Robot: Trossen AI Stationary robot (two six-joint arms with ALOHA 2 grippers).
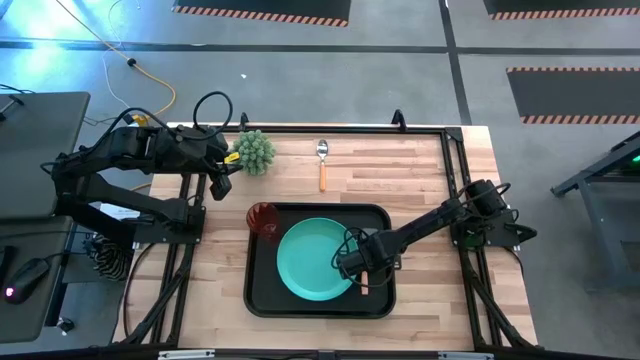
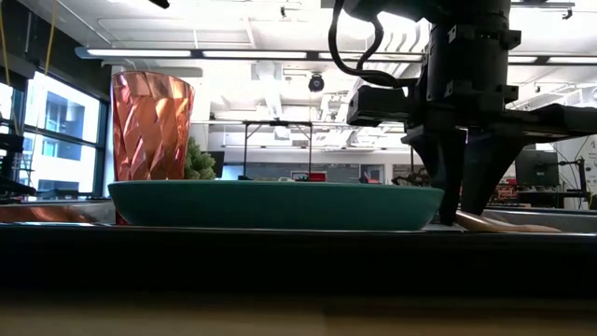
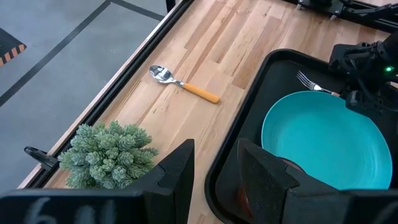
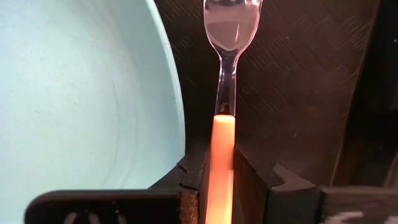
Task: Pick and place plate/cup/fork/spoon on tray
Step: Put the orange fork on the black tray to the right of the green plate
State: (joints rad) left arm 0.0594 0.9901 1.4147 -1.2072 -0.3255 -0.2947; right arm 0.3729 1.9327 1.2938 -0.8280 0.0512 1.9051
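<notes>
The teal plate (image 1: pixel 312 260) lies in the black tray (image 1: pixel 262 300). The red-orange cup (image 1: pixel 263 218) stands upright in the tray's far left corner. My right gripper (image 1: pixel 362 275) is down in the tray at the plate's right edge, shut on the fork (image 4: pixel 231 37). The fork's tines also show in the left wrist view (image 3: pixel 314 84). The spoon (image 1: pixel 322 163) lies flat on the table beyond the tray. My left gripper (image 3: pixel 214 174) is open and empty, in the air near the tray's far left corner, beside the green plant (image 1: pixel 255 150). My right gripper pinches the fork's orange handle (image 4: pixel 222 162) between its two fingers, a little behind where the handle meets the metal neck. The fingers come from above, pointing down. The fork lies about level, low over the tray floor beside the plate, its handle end (image 2: pixel 508 224) sticking out past the fingers.
The spiky green plant (image 3: pixel 109 152) stands on the table at the far left, close to my left gripper. The tray's raised rim (image 3: pixel 249 112) runs between the plant and the cup. Bare wood shows around the spoon (image 3: pixel 183 84).
</notes>
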